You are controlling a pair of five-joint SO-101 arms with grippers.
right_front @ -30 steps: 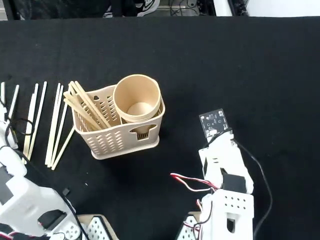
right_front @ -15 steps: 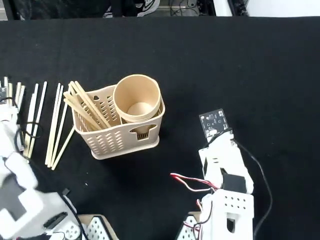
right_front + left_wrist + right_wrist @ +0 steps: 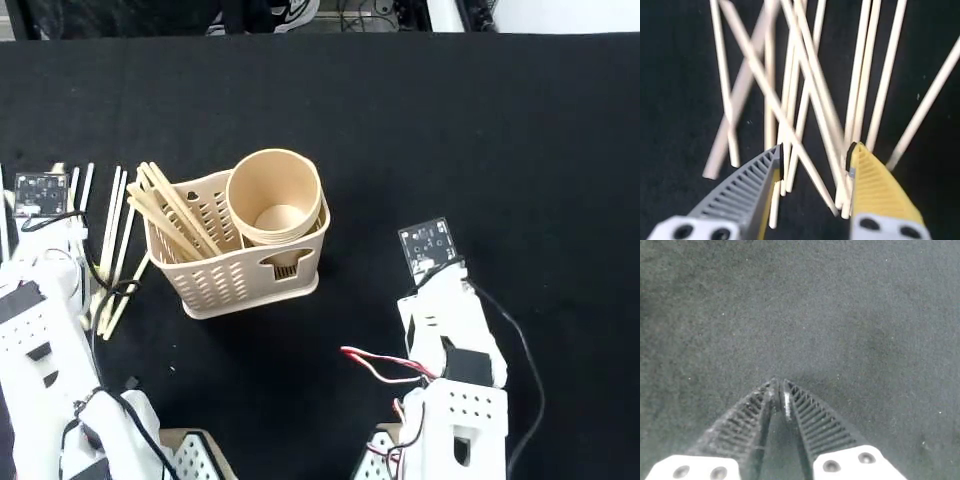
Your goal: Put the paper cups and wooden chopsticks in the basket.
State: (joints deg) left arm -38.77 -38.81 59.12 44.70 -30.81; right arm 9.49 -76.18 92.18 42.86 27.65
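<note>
1. My left arm (image 3: 40, 330) has swung over the last second from the left edge of the tabletop (image 3: 480, 130) a little toward the basket. It now hangs above the loose chopsticks (image 3: 112, 250) lying there.
2. My left gripper (image 3: 815, 152) is spread apart and holds nothing. Its jaws point down at the loose chopsticks (image 3: 800, 75), which lie fanned and crossing one another on the black cloth. Several sticks run between the two jaws.
3. I judge this to mean that the next pick is being lined up. The sticks overlap, so closing here may catch more than one or nudge the others aside.
4. My right arm (image 3: 450, 330) has not moved. It rests near the near edge, right of the middle. My right gripper (image 3: 778, 385) is closed, tips together, with nothing in it and bare cloth beneath.
5. Farther out, left of the middle of the tabletop, stands the basket (image 3: 235, 280), upright and unchanged, just beside the loose sticks.
6. Stacked paper cups (image 3: 275, 195) sit mouth up in the side of the basket toward the right edge. A bundle of chopsticks (image 3: 165, 210) leans in the side toward the left edge, with its ends poking over the rim.
7. No cups remain on the cloth, so as I judge it only the loose sticks are left to move.
</note>
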